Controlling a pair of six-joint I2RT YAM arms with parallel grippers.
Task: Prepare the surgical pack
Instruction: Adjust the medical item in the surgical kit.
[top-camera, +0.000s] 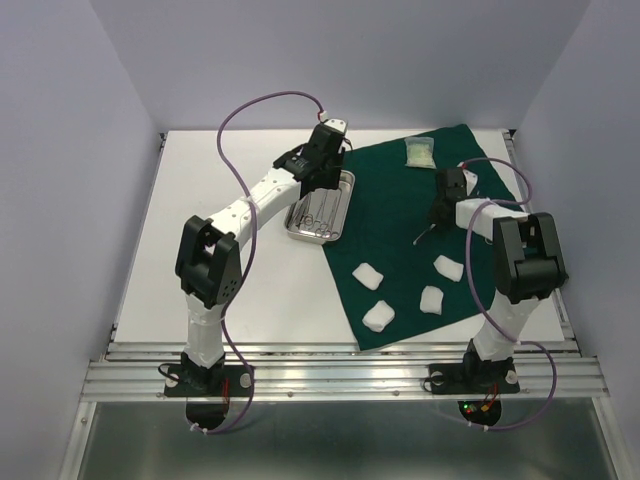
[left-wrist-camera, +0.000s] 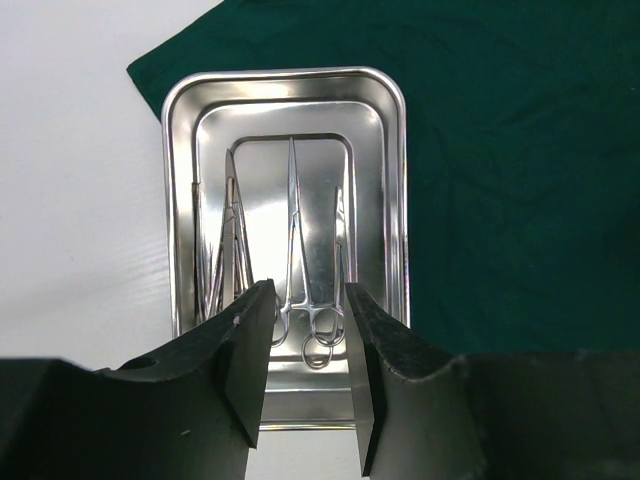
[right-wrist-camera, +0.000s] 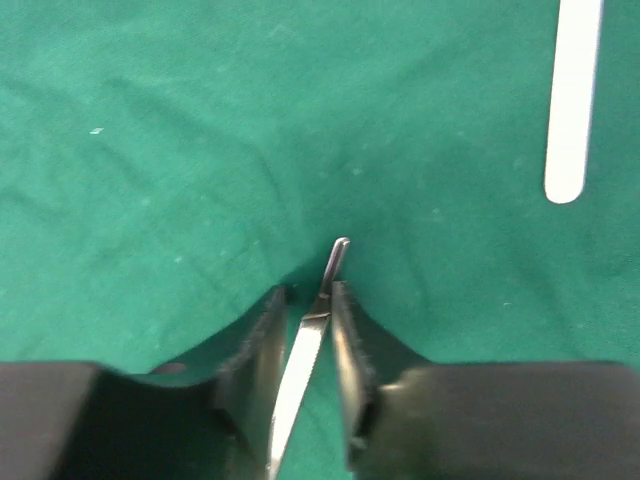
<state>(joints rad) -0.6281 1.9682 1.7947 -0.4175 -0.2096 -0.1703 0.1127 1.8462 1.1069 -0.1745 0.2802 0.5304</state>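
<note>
The dark green drape is spread over the right half of the table. The steel tray rests on the drape's left corner with forceps lying inside it. My left gripper hovers open over the tray's near end, holding nothing. A scalpel lies on the drape, and my right gripper straddles it with the jaws narrow. The blade touches the right finger, and a slit of cloth shows at the left finger. Several white gauze pads lie on the near part of the drape. The pale packet sits at the far edge.
White table lies bare left of the tray. Grey walls enclose the table on three sides. Purple cables loop above both arms. A white strip shows at the top right of the right wrist view.
</note>
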